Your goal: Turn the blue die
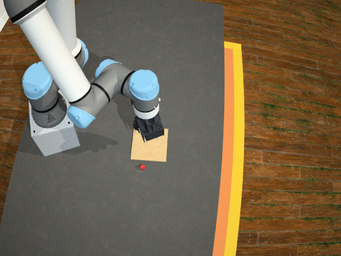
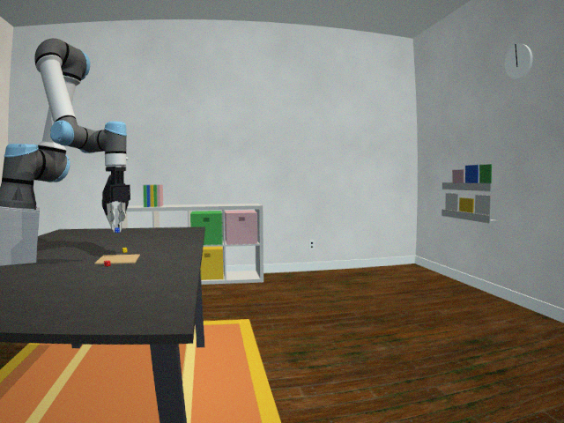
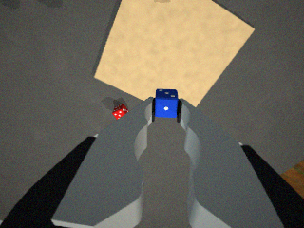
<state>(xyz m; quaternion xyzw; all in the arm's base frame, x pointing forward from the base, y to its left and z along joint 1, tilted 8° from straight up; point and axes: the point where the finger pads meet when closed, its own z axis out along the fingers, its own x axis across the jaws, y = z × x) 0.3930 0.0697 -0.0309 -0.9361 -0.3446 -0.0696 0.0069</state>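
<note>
My gripper is shut on the blue die and holds it in the air above the table. In the wrist view the die's one-pip face is toward the camera, and a narrow view of a face with what looks like three pips shows beyond it. The tan mat lies flat below. The red die is on the table just off the mat's edge. The yellow die stands at the far side of the mat; the arm hides it in the top view.
The dark table carries the mat and the robot's grey base block at the left. The table's right edge is well to the right of the mat. A shelf unit stands behind the table.
</note>
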